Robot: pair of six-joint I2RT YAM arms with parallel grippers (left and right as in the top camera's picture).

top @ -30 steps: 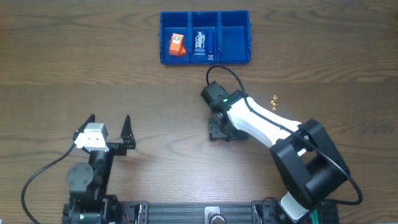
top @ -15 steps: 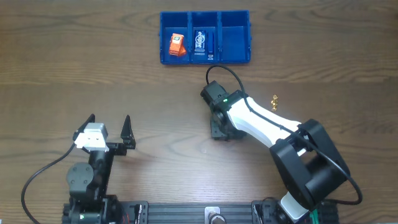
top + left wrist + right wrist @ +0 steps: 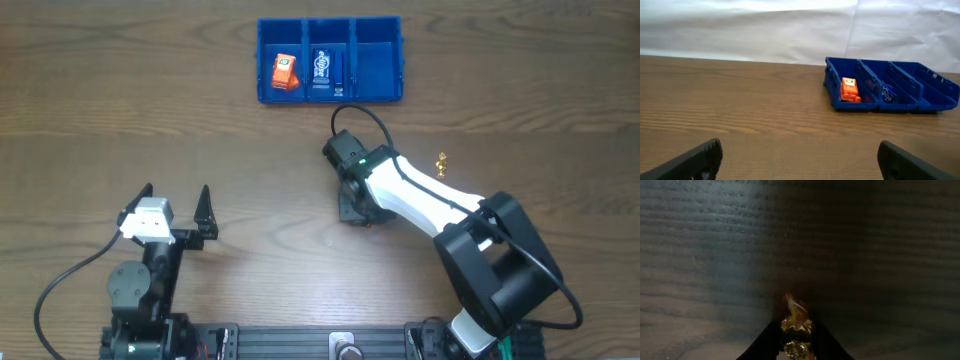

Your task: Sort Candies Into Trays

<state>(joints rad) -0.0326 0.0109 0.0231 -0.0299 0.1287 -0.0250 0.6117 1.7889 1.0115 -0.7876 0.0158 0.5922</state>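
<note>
A small gold-foil candy (image 3: 796, 326), crinkled and shiny with a twisted tip of wrapper, sits between the two dark fingers of the right pincer (image 3: 797, 339), which is closed snugly on its sides just above the wood grain of the desk (image 3: 120, 110). From above, that right pincer (image 3: 355, 212) is low over the middle of the desk, below the blue tray (image 3: 330, 98) and well apart from it. A second gold candy (image 3: 442, 159) lies loose on the desk to the right of the arm's white forearm. The tray is hard blue plastic, rectangular, split into three side-by-side compartments. Its left compartment holds a boxy orange candy (image 3: 285, 71) with a small pale label, and the middle one holds a blue-wrapped candy (image 3: 322, 68) with white print; neither marking is large enough to read. The left wrist view shows the same tray (image 3: 833, 85) from the side, with the orange candy (image 3: 849, 89) leaning in the nearest compartment. The left pincer (image 3: 175, 205) rests near the left arm's base with its black pointed fingers spread wide apart, gripping nothing.
</note>
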